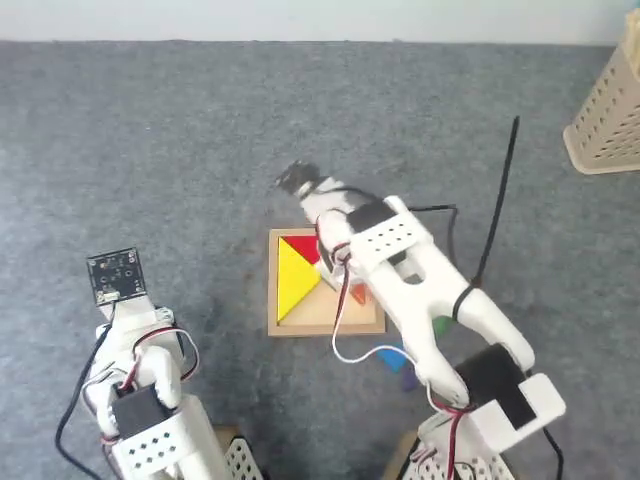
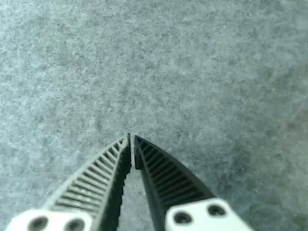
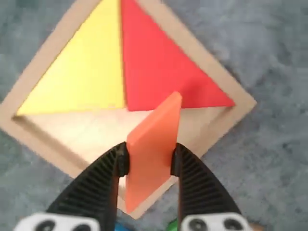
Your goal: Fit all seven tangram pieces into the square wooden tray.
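The square wooden tray (image 1: pixel 352 322) lies at the table's middle with a yellow triangle (image 1: pixel 293 278) and a red triangle (image 1: pixel 303 246) set in it. In the right wrist view the tray (image 3: pixel 57 161) holds the yellow triangle (image 3: pixel 84 72) and the red triangle (image 3: pixel 161 67). My right gripper (image 3: pixel 148 161) is shut on an orange piece (image 3: pixel 151 151), held roughly flat just above the tray's bare wooden floor. From above, that arm covers the tray's right half and the orange piece (image 1: pixel 357 294) peeks out beneath it. My left gripper (image 2: pixel 131 144) hangs shut over bare carpet at the near left.
Blue (image 1: pixel 390 355), purple (image 1: pixel 408 379) and green (image 1: pixel 440 324) pieces lie on the carpet just near of the tray, partly under the right arm. A perforated beige basket (image 1: pixel 610 105) stands at the far right. Grey carpet covers the table.
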You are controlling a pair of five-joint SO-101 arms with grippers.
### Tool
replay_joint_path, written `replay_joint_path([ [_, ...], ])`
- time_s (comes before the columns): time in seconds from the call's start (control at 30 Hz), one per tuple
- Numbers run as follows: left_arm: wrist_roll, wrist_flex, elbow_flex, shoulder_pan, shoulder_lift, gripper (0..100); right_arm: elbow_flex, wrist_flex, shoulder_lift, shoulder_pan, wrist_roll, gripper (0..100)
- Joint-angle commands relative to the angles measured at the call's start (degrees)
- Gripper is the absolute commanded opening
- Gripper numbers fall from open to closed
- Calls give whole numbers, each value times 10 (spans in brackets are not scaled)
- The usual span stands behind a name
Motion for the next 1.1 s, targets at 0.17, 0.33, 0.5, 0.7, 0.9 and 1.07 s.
replay_joint_path([
  [0.17,9,4,-5,2,-4,13,-43,-7,15,20,-129,28],
  [0.33,9,4,-5,2,-4,13,-83,-7,85,25,-175,28],
  [0.5,9,4,-5,2,-4,13,-120,-2,115,47,-199,27],
  [0.7,9,4,-5,2,-4,13,-120,0,113,59,-201,27],
  [0.9,9,4,-5,2,-4,13,-120,16,113,58,-237,27],
  [1.07,9,4,-5,2,-4,13,-119,17,113,56,-266,27],
])
